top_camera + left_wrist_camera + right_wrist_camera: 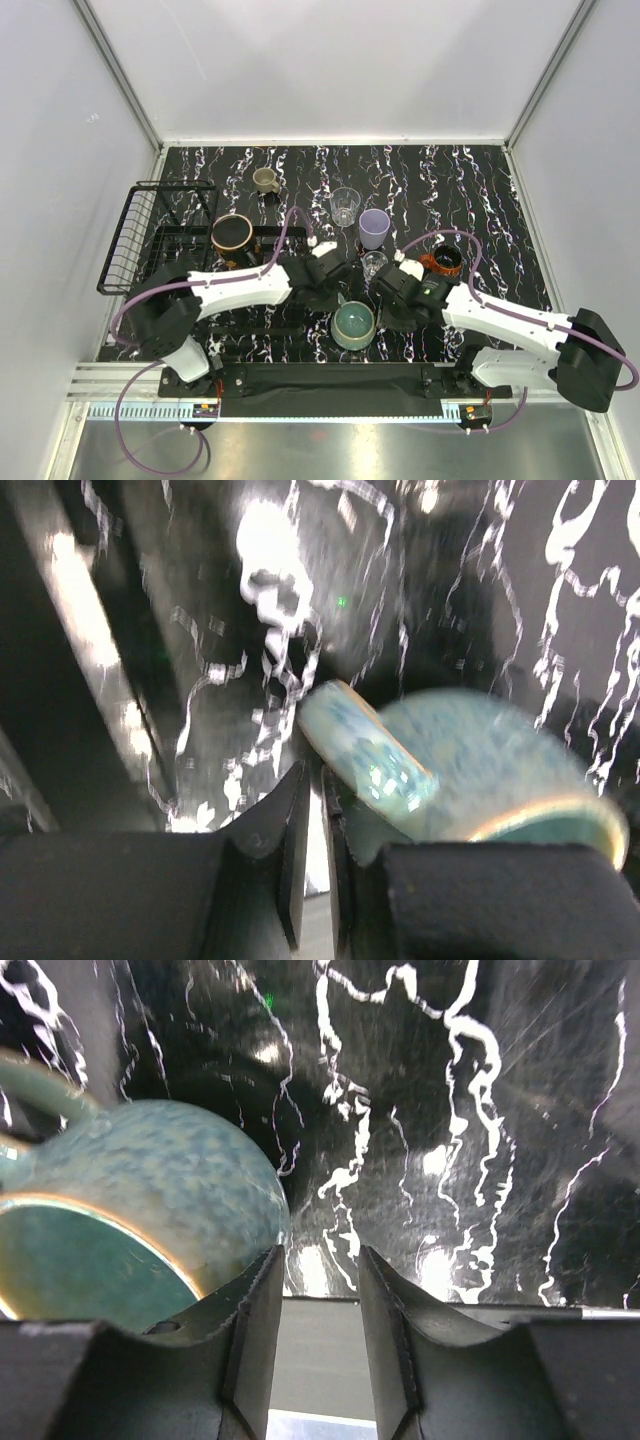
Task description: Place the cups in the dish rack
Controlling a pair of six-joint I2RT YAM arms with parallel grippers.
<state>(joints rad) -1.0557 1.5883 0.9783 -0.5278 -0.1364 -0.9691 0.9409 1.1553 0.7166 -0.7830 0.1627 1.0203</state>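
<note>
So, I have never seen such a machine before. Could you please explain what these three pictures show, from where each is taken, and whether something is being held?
The machine is two robot arms, white and black, fixed at the near edge of a marbled black table. The wide picture comes from a camera above and behind them. The other two come from cameras on the wrists, so each shows its own black fingers at the bottom.

On the table lie a black wire dish rack at the left, and several cups: a teal mug between the arms, a dark copper-rimmed mug, a small olive-beige mug, a clear glass, a lavender cup and a red cup.

The left gripper is almost closed beside the teal mug's handle. The right gripper is open next to the mug. Neither holds anything.
</note>
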